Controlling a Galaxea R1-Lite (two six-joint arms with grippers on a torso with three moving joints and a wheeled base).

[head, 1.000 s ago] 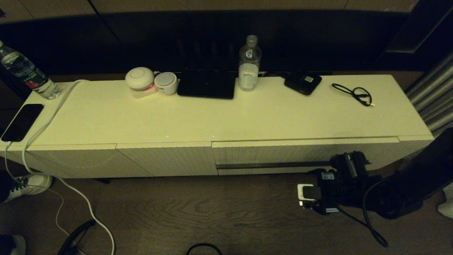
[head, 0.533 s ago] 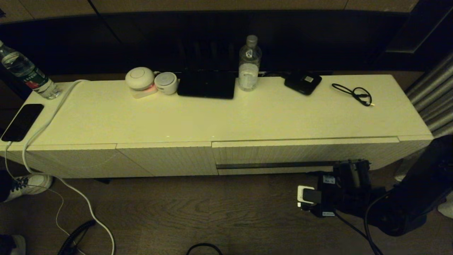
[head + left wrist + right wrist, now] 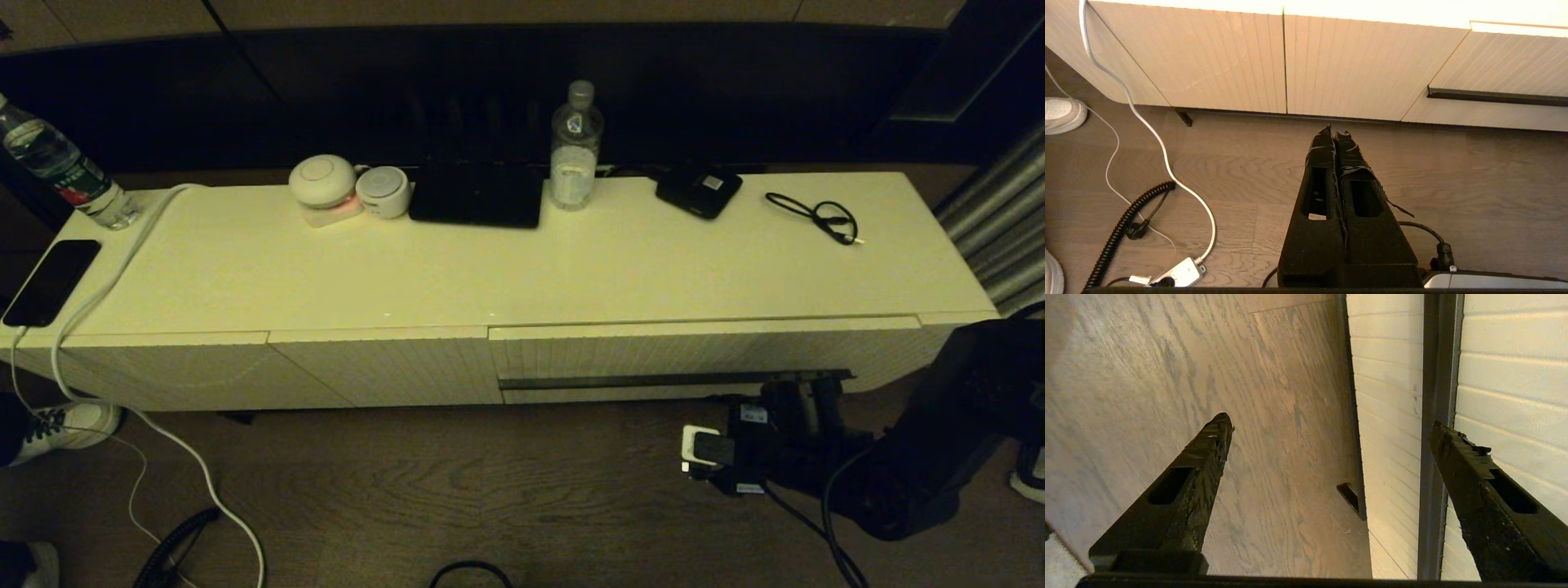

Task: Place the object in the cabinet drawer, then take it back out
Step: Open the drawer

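1. Locate the right tool [image 3: 804, 394]. In the head view it sits at about 4 o'clock, low in front of the cabinet drawer [image 3: 702, 353], at the right-hand end of the dark handle strip [image 3: 637, 380].
2. Confirm the tool state. The right wrist view shows the right tool's fingers wide apart, with one finger [image 3: 1457, 457] lying across the strip and the other over the floor. Nothing is held.
3. The left tool [image 3: 1335, 131] is parked over the floor with its fingers together.
4. Note the drawer is slightly ajar, its top edge showing past the worktop [image 3: 522, 269].
5. The object appears in no view, and you cannot tell where it is. It may lie inside the drawer.
6. Expect the strip to be rigid, narrow and smooth, so grip it squarely. A pull near its end may skew so wide a drawer, so draw straight towards 6 o'clock.
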